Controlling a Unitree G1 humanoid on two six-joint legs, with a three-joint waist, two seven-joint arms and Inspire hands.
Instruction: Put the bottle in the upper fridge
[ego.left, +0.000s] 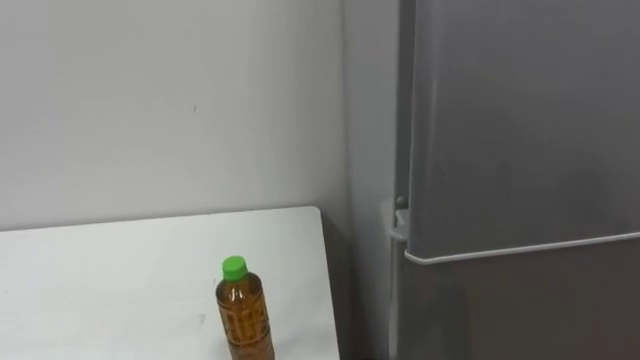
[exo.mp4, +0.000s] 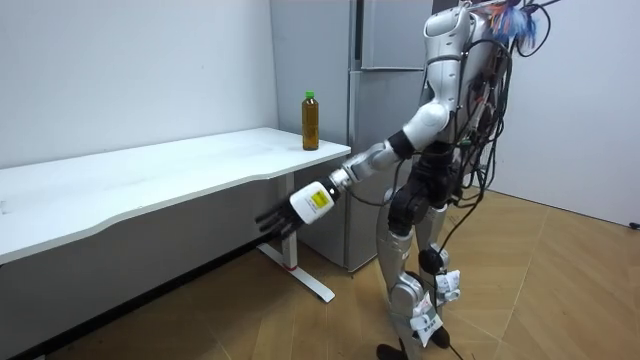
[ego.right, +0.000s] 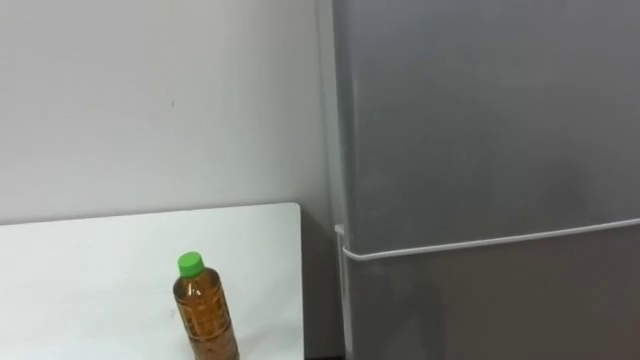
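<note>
Fingers (exo.mp4: 270, 219) of left hand (exo.mp4: 303, 206) loosely straight, empty, near table (exo.mp4: 150, 178) edge; bottle (ego.left: 245, 318) upright on table.

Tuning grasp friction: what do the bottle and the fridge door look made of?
Bottle: likely clear plastic, glossy; amber liquid shows through, green cap. Fridge door: smooth grey, satin sheen, probably painted or coated metal; look leaves it open.
</note>
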